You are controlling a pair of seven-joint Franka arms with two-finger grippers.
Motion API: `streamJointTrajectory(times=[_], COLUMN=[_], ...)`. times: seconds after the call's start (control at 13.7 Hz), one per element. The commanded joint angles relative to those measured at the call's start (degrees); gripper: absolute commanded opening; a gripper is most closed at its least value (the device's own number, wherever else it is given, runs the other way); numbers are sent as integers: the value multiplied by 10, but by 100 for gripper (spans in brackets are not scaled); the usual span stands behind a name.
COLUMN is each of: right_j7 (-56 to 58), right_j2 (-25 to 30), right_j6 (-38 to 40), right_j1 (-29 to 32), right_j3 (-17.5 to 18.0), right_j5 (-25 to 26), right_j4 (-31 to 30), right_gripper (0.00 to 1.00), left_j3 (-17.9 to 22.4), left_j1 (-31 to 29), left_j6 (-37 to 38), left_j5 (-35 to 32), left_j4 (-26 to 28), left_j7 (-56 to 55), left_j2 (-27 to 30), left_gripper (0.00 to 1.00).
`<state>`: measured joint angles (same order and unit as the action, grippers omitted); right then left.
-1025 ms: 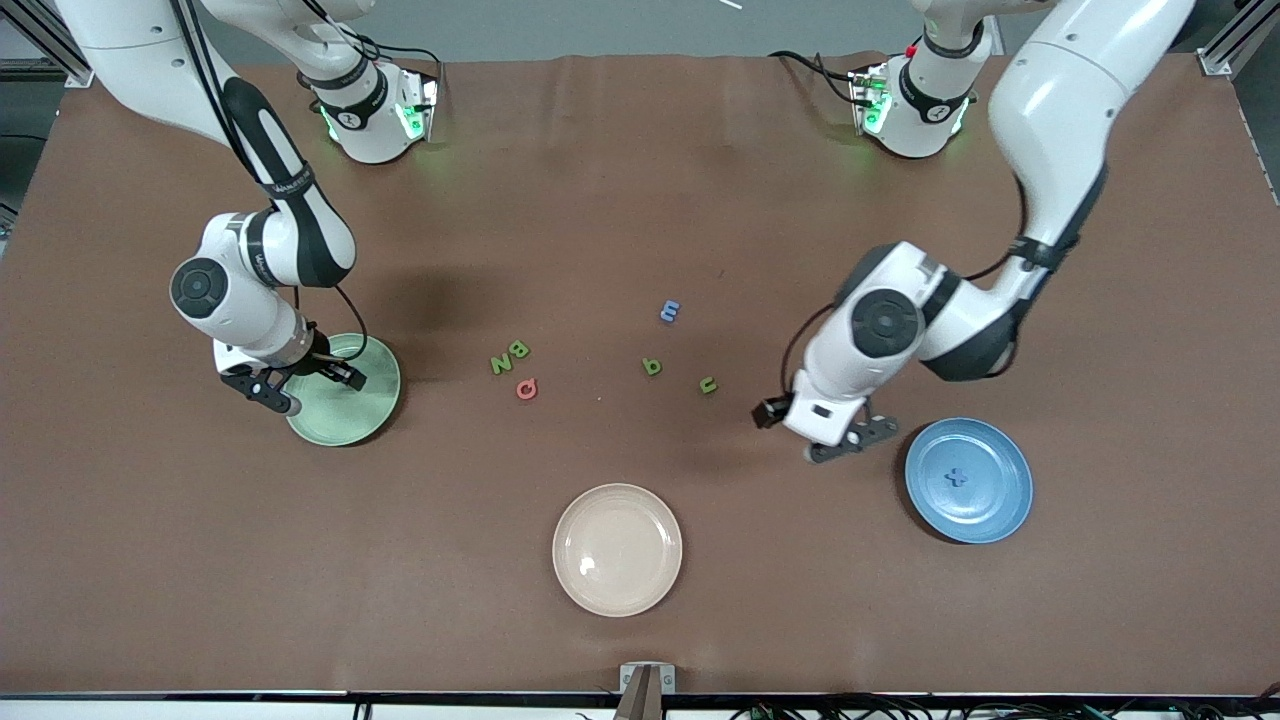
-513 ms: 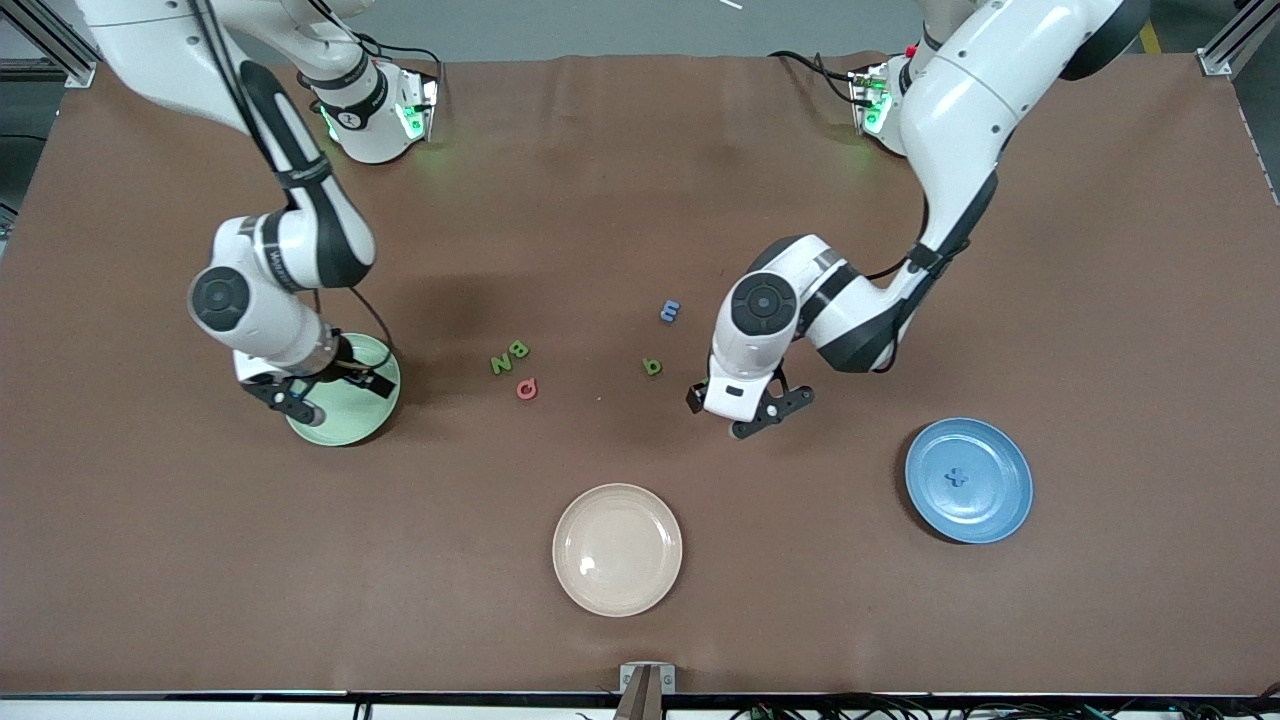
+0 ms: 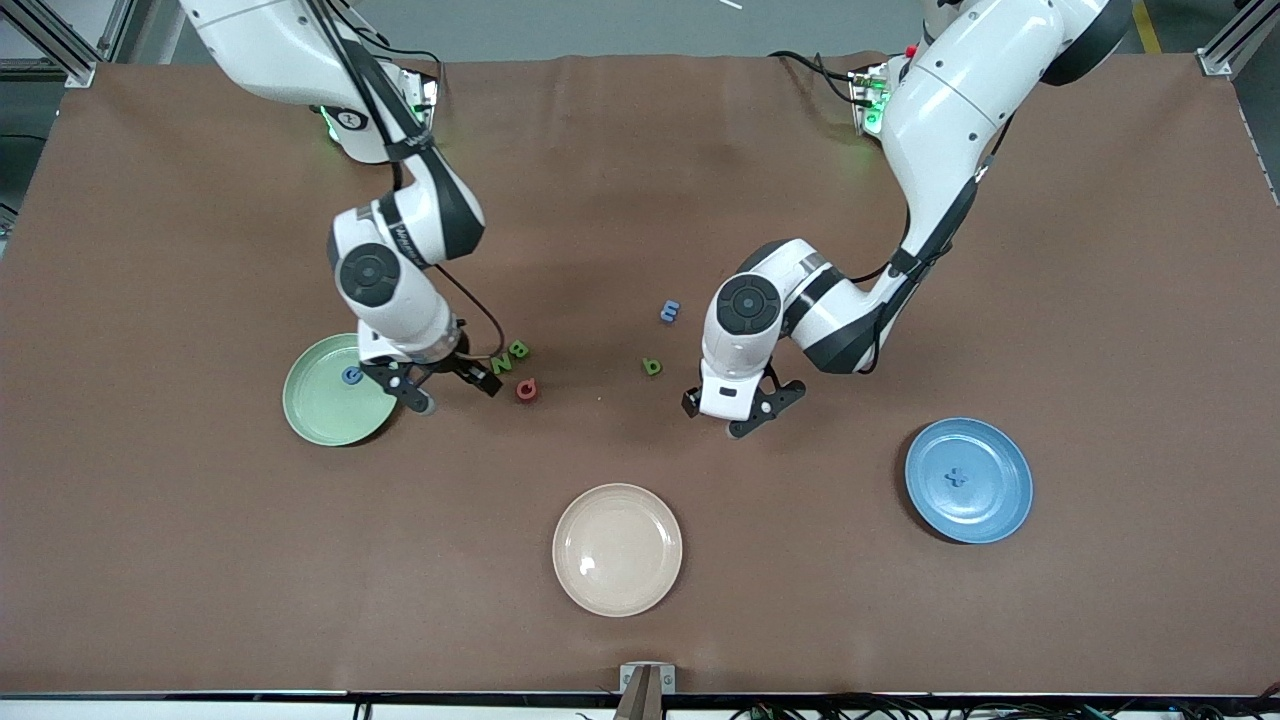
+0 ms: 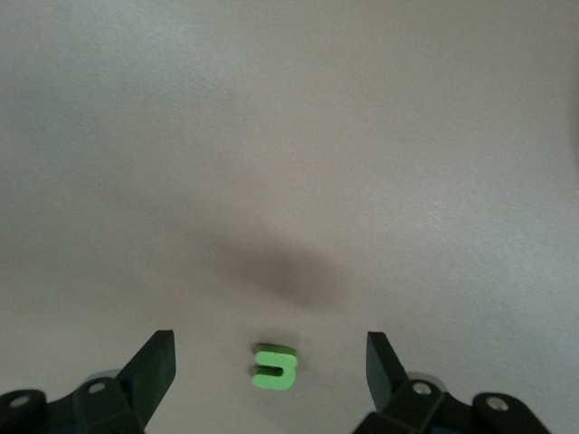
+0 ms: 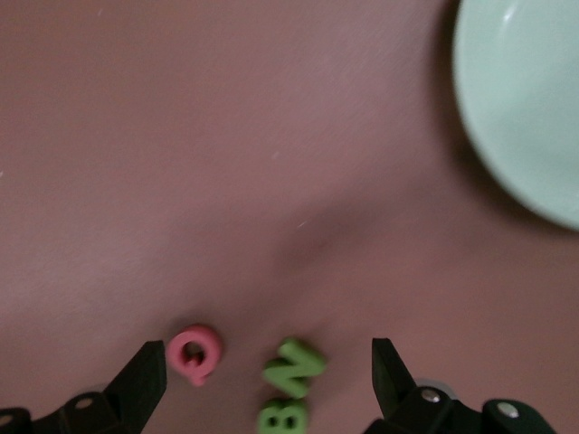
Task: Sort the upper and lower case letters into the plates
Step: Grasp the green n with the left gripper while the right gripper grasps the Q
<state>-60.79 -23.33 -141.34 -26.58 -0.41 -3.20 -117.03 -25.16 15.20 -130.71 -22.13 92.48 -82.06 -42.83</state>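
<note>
The pale green plate (image 3: 318,410) holds one blue letter (image 3: 351,375). My right gripper (image 3: 457,393) hangs open and empty just past that plate's rim, over the red Q (image 3: 526,389) and green N (image 3: 500,365) and B (image 3: 519,350). The right wrist view has the Q (image 5: 194,353), N (image 5: 293,366) and B (image 5: 282,416) between the open fingers of the right gripper (image 5: 267,366). My left gripper (image 3: 765,410) is open over a small green letter (image 4: 274,365), which lies between its fingers. The blue plate (image 3: 1000,500) holds a blue piece (image 3: 957,477).
A blue m (image 3: 670,311) and a green letter (image 3: 652,366) lie mid-table between the two grippers. A cream-beige plate (image 3: 617,549) sits nearer the front camera. The green plate's rim (image 5: 525,117) shows in the right wrist view.
The right gripper left the green plate, with a blue letter now lying in it, and moved over the Q, N and B. The left gripper swung from beside the blue plate to over the small green letter.
</note>
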Motion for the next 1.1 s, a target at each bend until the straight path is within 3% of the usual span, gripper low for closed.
streamJointTrajectory(times=[0.0,0.59,0.81,1.03], right_j7=[-67,-116,-116,-116], right_j2=[-53,-105,-114,-119], right_j6=[-8,-21,-25,-26], right_j1=[-31,-54,-59,-64], right_j3=[-7,-10,-10,-11], right_j5=[7,8,8,8], right_j4=[46,81,86,87], right_gripper=[100,99,93,80], left_j3=[2,2,1,-2], left_j1=[4,4,4,4], left_j6=[-35,-40,-43,-44], left_j5=[-14,-16,-16,-15], left_j4=[7,30,39,40], left_j7=[-15,-13,-16,-16], left_j2=[-15,-20,-17,-17], left_gripper=[91,83,80,76])
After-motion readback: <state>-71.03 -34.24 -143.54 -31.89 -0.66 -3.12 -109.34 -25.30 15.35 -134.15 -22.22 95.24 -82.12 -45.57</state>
